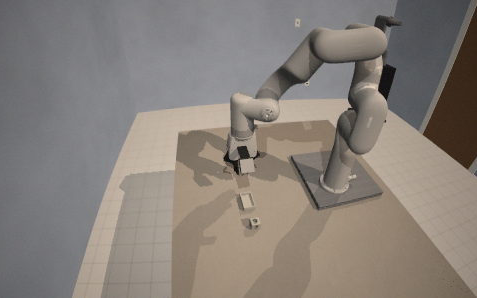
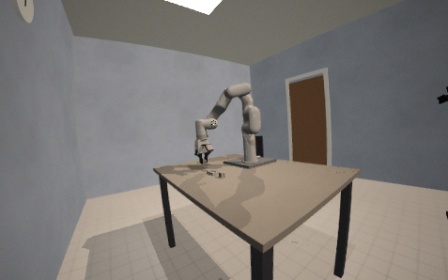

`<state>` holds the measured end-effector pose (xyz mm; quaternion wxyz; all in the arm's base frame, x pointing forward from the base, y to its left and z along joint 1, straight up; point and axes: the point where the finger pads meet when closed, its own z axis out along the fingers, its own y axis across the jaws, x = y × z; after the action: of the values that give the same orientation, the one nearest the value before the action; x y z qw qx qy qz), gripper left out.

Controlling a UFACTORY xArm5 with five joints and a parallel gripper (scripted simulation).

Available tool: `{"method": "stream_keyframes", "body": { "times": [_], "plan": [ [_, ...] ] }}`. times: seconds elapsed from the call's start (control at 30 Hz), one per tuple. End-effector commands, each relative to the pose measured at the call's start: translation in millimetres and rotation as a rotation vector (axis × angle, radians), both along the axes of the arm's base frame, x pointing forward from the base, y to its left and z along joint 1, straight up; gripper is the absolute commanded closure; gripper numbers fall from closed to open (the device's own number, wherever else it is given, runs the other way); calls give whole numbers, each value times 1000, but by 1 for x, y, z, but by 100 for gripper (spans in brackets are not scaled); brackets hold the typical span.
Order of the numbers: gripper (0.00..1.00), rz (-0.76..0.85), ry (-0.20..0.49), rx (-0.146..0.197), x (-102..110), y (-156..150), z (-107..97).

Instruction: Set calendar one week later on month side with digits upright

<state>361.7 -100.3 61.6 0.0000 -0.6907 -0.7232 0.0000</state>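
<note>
My gripper (image 1: pixel 244 165) is shut on a pale cube (image 1: pixel 247 165) and holds it above the table, behind the tray. The small open tray (image 1: pixel 246 200) lies flat on the table with nothing in it. The second cube (image 1: pixel 254 223) stands on the table just in front of the tray, with a digit on its top face too small to read. In the exterior view the gripper (image 2: pixel 204 158) hangs above the table, and the tray and cube (image 2: pixel 216 174) are tiny shapes below and to the right of it.
The arm's base plate (image 1: pixel 335 185) is to the right of the tray. The table edges lie far from the objects. A door (image 2: pixel 308 122) stands in the right-hand wall.
</note>
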Motion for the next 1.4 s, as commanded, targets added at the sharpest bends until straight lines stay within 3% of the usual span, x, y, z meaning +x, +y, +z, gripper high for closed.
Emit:
{"method": "stream_keyframes", "body": {
  "times": [0.0, 0.17, 0.53, 0.63, 0.67, 0.7, 0.8, 0.87, 1.37],
  "plan": [
    [73, 0, 0, 0, 0, 0, 34],
    [73, 0, 0, 0, 0, 0, 49],
    [73, 0, 0, 0, 0, 2, 49],
    [73, -10, 0, 0, 4, 49, 53],
    [73, -10, 0, 0, 4, 49, 53],
    [73, -16, 1, 0, 4, 75, 56],
    [73, -16, 1, 0, 4, 75, 56],
    [73, -24, 1, 0, 0, 114, 59],
    [73, -26, 1, 0, -1, 123, 60]
  ]
}}
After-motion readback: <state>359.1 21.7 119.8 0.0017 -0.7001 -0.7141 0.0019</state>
